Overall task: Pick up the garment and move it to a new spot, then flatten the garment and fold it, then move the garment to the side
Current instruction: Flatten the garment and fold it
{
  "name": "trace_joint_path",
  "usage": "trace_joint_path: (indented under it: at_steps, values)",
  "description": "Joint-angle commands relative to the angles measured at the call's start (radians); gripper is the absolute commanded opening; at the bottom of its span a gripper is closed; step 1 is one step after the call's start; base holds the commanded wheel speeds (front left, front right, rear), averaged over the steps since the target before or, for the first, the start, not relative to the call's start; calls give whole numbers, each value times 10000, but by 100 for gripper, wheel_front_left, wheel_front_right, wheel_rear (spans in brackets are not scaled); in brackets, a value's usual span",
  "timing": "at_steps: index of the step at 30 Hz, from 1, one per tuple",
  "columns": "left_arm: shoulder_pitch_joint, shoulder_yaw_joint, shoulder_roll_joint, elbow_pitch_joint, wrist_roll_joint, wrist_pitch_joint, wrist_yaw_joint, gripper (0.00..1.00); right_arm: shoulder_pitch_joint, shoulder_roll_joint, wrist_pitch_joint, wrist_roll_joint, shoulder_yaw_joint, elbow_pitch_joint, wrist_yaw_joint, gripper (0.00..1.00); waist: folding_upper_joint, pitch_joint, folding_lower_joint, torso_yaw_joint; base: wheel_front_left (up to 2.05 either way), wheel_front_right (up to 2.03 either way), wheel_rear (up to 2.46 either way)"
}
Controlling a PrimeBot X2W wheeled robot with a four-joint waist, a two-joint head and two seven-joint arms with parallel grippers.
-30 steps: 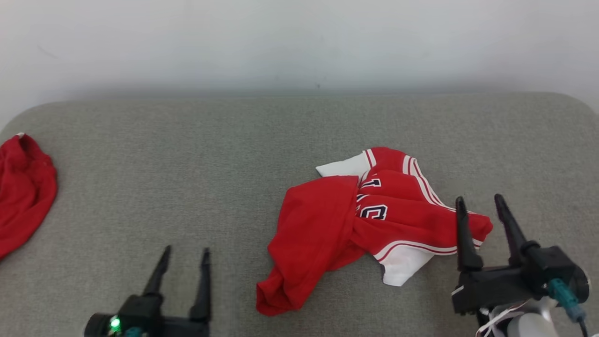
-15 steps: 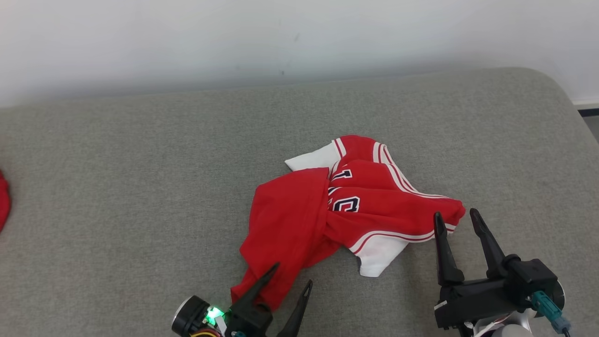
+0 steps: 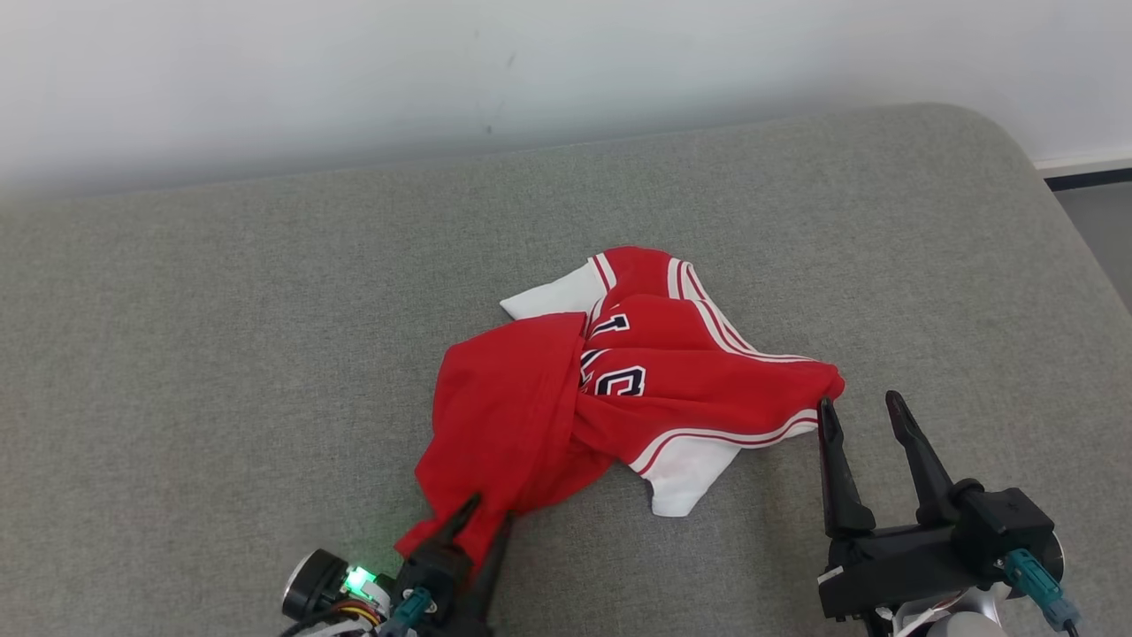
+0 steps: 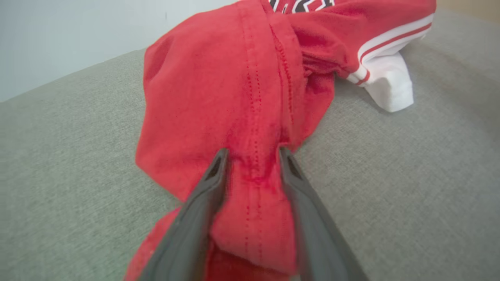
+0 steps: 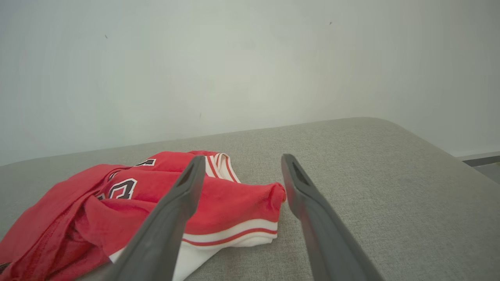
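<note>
Garment (image 3: 531, 416) of soft red knit, crumpled into a twisted heap at the middle of the cushion (image 3: 221, 354). It has white side panels, red-and-white striped trim and dark block lettering outlined in white. A stitched seam runs along its near fold. The cushion is grey, coarsely woven, with a rounded far right corner; behind it stands a plain pale wall (image 3: 354, 71).

The left gripper (image 3: 486, 515) has its jaws drawn in on the garment's near corner, pinching a bunched fold of red cloth. Half a second ago its fingers were spread wider at that corner.

The right gripper (image 3: 858, 400) has its jaws parted. Its inner fingertip is just beside the garment's right end. The camera has turned since the earlier frames.
</note>
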Motion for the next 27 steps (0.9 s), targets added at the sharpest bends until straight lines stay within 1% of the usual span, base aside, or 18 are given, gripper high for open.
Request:
trace_joint_path:
  at_steps: [1, 3, 6, 12, 17, 19, 22, 23, 24, 27]
  values:
    - [-148, 100, -55, 131, -135, -122, 43, 0, -24, 15, -11, 16, -37, -59, -22, 100, -1, -31, 0, 33, 0, 0, 0]
    - [-173, 329, -177, 73, -514, -195, -94, 0, 17, 15, -11, 28, -39, -74, -22, 100, -1, -77, 0, 103, 0, 0, 0]
    - [-179, 533, -186, -284, -831, -260, -185, 0, 104, 14, -12, 33, -46, -61, -22, 100, -1, -158, 0, 263, 0, 0, 0]
    - [261, 1234, -101, -1628, -1844, -278, -396, 0, 220, 10, -12, 160, 32, 66, -22, 100, -1, -320, 0, 598, 0, 0, 0]
    - [876, 1754, 1, -2531, -3270, 467, -594, 0, 222, 5, -13, 255, 90, 228, -22, 100, -1, -424, 0, 769, 0, 0, 0]
    - [1152, 1763, 229, -2622, -3387, 751, -595, 0, 195, 11, -13, 276, 142, 281, -22, 100, -1, -430, 0, 792, 0, 0, 0]
    - [1414, 1724, 247, -2607, -3474, 912, -537, 0, 169, 11, -13, 295, 158, 312, -22, 100, -1, -438, 0, 810, 0, 0, 0]
    - [1452, 1635, 348, -2557, -3287, 959, -497, 38, 164, 8, -13, 293, 153, 333, -22, 100, -1, -441, 0, 815, 0, 0, 0]
    - [1458, 1564, 476, -2543, -3060, 912, -390, 100, 159, 7, -13, 293, 151, 353, -22, 100, -1, -439, 0, 816, 0, 0, 0]
    - [1486, 1471, 447, -2633, -2909, 699, -231, 100, 136, 11, -13, 278, 164, 359, -22, 100, -1, -426, 0, 801, 0, 0, 0]
